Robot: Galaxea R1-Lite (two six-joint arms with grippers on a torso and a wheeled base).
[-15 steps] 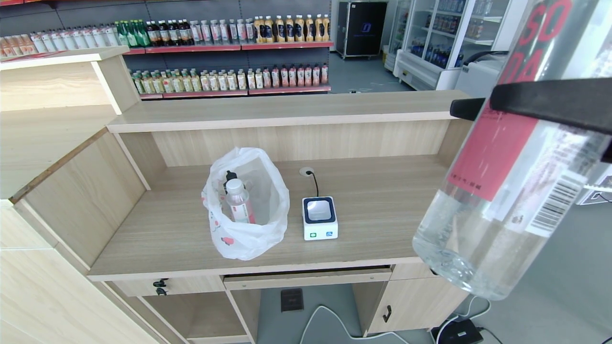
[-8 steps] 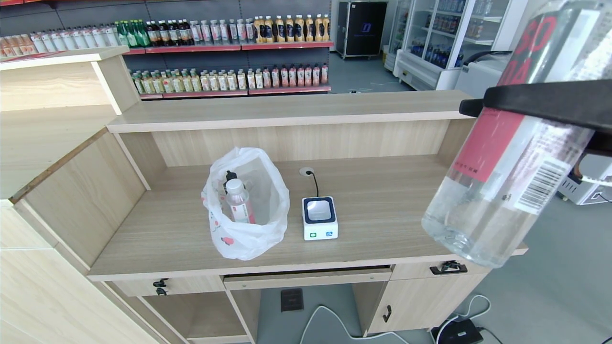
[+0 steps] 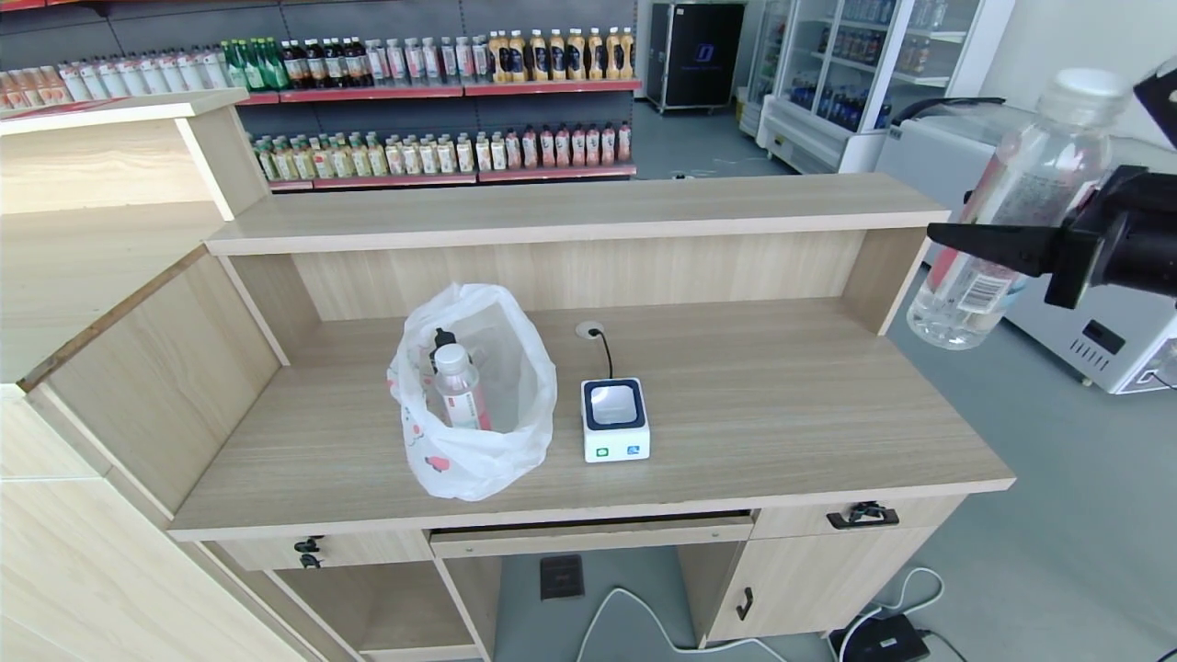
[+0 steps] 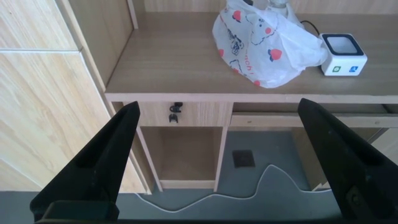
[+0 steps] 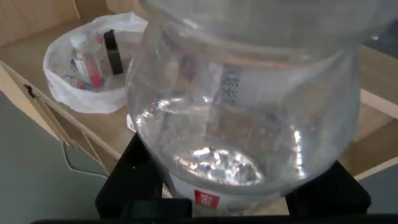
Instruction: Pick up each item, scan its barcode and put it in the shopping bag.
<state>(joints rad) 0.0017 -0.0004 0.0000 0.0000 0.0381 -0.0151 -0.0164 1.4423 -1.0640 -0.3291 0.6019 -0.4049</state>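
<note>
scan step, we judge: our right claw (image 3: pixel 991 246) grips the bottle (image 3: pixel 1044 179) right of the bench (image 3: pixel 782 414); left claw (image 4: pixel 217 106) wide. next we should turn its barcode to the scanner (image 3: pixel 614 418).

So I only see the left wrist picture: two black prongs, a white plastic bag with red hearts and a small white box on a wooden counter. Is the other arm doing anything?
Observer: Yes. The right gripper holds a clear plastic bottle with a red label up in the air, right of the wooden counter in the head view.
Operator: Anything packed already?
Observer: The white plastic bag holds a white-capped clear bottle and a black-capped dark bottle.
Operator: Anything to scan on the held one?
Observer: Yes, a white barcode patch sits low on it, facing the head camera.
</note>
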